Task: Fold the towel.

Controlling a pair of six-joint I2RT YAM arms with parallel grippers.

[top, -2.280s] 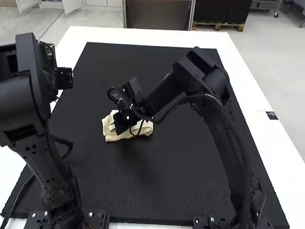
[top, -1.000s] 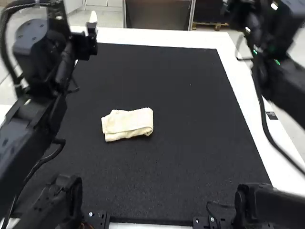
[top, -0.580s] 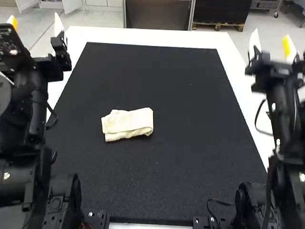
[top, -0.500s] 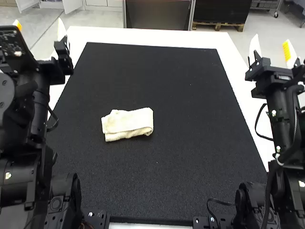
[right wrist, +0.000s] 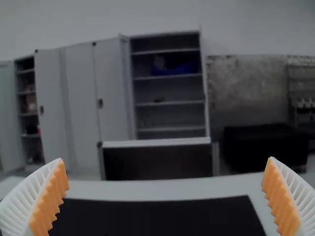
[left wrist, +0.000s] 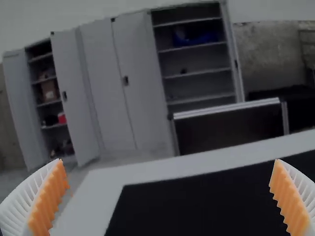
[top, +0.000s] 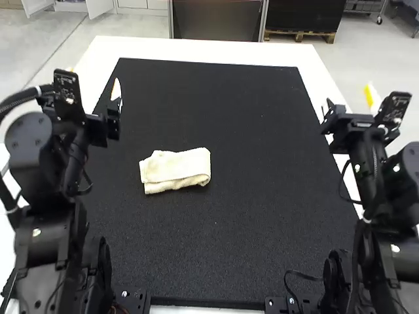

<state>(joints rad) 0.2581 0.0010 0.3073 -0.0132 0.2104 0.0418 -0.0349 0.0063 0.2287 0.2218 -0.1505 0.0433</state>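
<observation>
You have the towel (top: 175,171) compactly folded nearer the left edge of the surface (top: 209,50), both pairs of jaws wide open and empty; folding appears complete, at most smoothing left.

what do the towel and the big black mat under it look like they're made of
The towel looks like soft cotton terry, matte and cream-coloured, judging by its nubbly surface and thick, rounded folds. The mat seems to be rubber or foam, perhaps felt-topped: it is dull black, lies flat and has a fine, grainy texture.
</observation>
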